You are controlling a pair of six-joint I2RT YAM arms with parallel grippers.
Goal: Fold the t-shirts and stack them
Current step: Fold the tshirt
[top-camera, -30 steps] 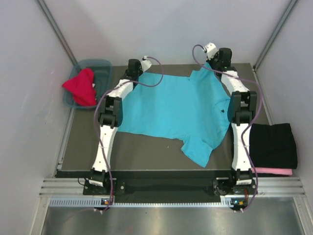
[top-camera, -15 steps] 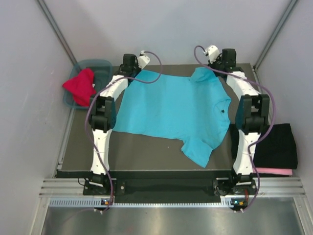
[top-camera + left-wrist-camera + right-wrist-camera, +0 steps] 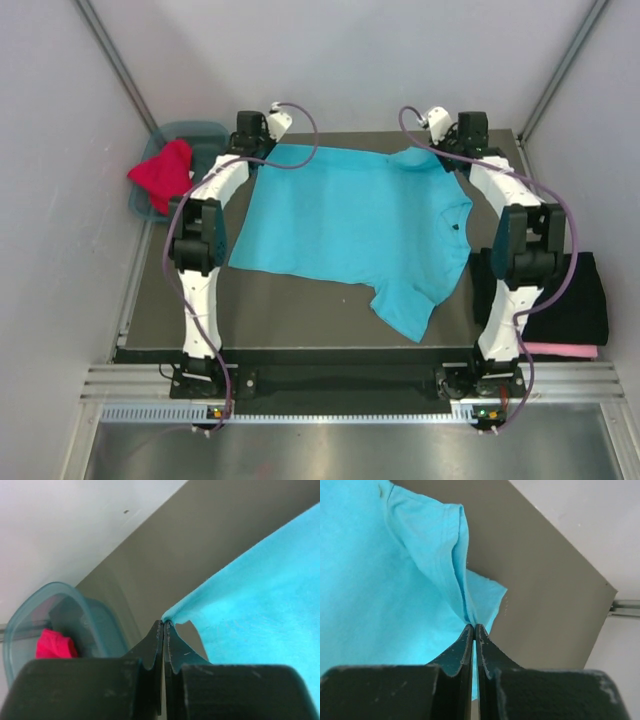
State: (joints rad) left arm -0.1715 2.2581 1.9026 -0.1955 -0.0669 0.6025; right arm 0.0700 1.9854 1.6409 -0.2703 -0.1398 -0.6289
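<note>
With left hand (image 3: 163, 625), pinches the far hem corner of the turquoise t-shirt (image 3: 350, 220) at 11 o'clock, shut tight on the cloth. With right hand (image 3: 473, 626), pinches the far sleeve at 1 o'clock, shut tight on it too. Likely holds both far ends to pull the shirt wide and flat on the desk (image 3: 300, 315), ready for a neat fold. Leaves the red t-shirt (image 3: 165, 175) in the tub (image 3: 205, 128) at 10 o'clock, maybe for a later turn. Has the black t-shirt (image 3: 560, 295) folded on top of the pink t-shirt (image 3: 565, 350) at 4 o'clock, likely as the start of the stack.
</note>
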